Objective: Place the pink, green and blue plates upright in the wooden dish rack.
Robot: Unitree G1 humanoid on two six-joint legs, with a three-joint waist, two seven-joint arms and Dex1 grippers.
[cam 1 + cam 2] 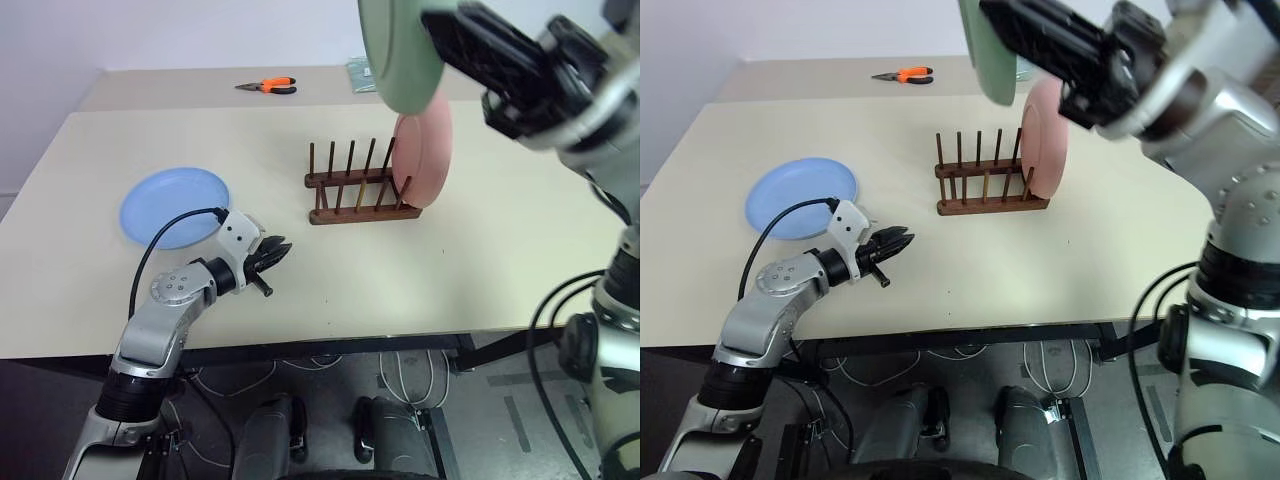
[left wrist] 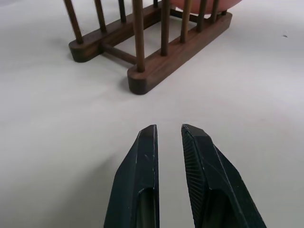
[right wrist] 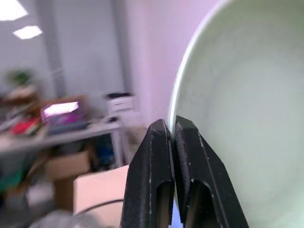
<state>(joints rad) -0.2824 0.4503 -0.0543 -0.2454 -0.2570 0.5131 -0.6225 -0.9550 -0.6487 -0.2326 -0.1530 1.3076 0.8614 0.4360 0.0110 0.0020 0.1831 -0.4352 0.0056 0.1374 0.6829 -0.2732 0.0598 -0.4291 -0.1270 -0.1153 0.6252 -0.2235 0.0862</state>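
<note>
The pink plate [image 1: 425, 150] stands upright in the right end slot of the wooden dish rack [image 1: 350, 185] at the table's middle. High above the rack hangs the green plate [image 1: 400, 50], tilted on edge, with my right gripper [image 1: 440, 30] shut on its rim; in the right wrist view the fingertips [image 3: 164, 130] pinch the pale green plate [image 3: 247, 95]. Left of the rack, the blue plate [image 1: 175, 205] lies flat on the table. My left gripper [image 1: 275, 252] hovers low near the front edge, pointing at the rack [image 2: 142, 71], with a narrow gap between its fingers and nothing in it.
Orange-handled pliers [image 1: 268, 86] lie on the far table, with a greenish packet [image 1: 360, 72] beside them. The rack's left slots stand free. Bare tabletop [image 1: 480, 270] spreads right of and in front of the rack. Cables hang under the front edge.
</note>
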